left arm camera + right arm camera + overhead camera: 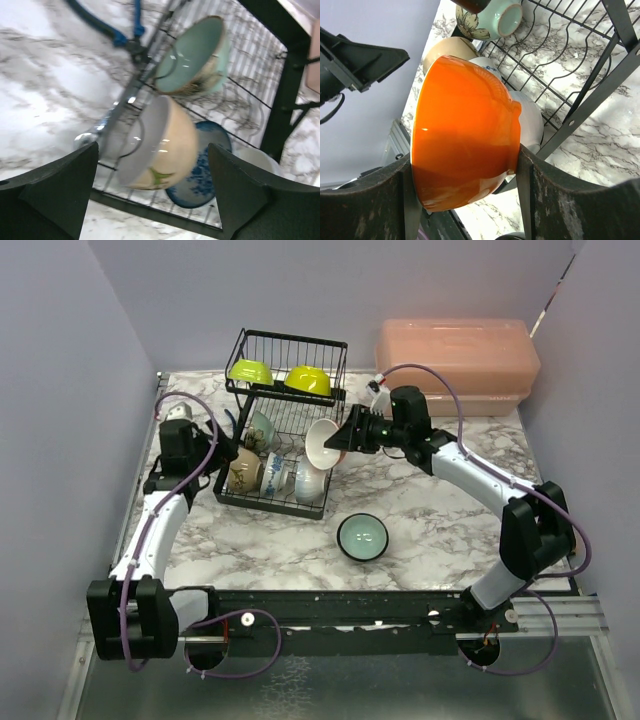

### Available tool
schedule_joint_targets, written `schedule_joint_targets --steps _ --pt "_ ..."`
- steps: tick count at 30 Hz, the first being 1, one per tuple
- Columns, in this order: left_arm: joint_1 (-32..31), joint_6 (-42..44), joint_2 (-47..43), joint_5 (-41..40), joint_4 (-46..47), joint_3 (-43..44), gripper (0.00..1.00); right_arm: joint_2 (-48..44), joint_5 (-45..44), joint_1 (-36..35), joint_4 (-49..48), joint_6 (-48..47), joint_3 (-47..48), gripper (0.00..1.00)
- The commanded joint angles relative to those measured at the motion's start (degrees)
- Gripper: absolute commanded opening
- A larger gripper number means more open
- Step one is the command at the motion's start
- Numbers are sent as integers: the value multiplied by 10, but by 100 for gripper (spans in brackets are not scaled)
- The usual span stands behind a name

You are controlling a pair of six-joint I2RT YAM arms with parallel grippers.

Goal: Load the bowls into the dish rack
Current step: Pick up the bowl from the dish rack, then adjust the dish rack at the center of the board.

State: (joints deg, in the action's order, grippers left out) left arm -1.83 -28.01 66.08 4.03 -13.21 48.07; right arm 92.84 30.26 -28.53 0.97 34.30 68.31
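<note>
Right fingers (pixel 565 200) clamp the orange bowl (pixel 465 135) beside the rack (pixel 592 100); left fingers (pixel 50 195) wide open, beige bowl (pixel 165 145) ahead between them, untouched.

No readable text, nothing on the bowls (pixel 362 537), dish rack (pixel 295 337), box (pixel 455 360)

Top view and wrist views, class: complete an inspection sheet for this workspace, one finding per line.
Surface: marbled table, one teal bowl loose on it.
Job's things: dish rack holds two yellow-green bowls above, four bowls below; orange bowl outside it.
Clutter: pink lidded box at the back.
Grippers: left gripper open, empty, by the rack; right gripper shut on the orange bowl.
Cables: purple cables along both arms.
Surroundings: plain lilac walls.
</note>
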Motion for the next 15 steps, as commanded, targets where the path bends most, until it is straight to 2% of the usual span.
schedule_joint_targets --steps 1,4,7,10,12,15 --pt "89 38 3 53 -32 -20 90 18 7 -2 34 -27 28 0" --pt "150 14 24 133 -4 -53 88 21 9 -2 37 -24 29 0" --pt "199 -24 53 215 49 -90 78 22 8 -2 38 -23 31 0" --pt "210 -46 83 260 86 -108 65 26 6 -2 51 -25 41 0" --pt "211 -48 100 275 96 -113 60 30 7 -2 56 -26 48 0" --pt "210 -55 109 293 109 -127 44 36 15 -2 60 -30 59 0"
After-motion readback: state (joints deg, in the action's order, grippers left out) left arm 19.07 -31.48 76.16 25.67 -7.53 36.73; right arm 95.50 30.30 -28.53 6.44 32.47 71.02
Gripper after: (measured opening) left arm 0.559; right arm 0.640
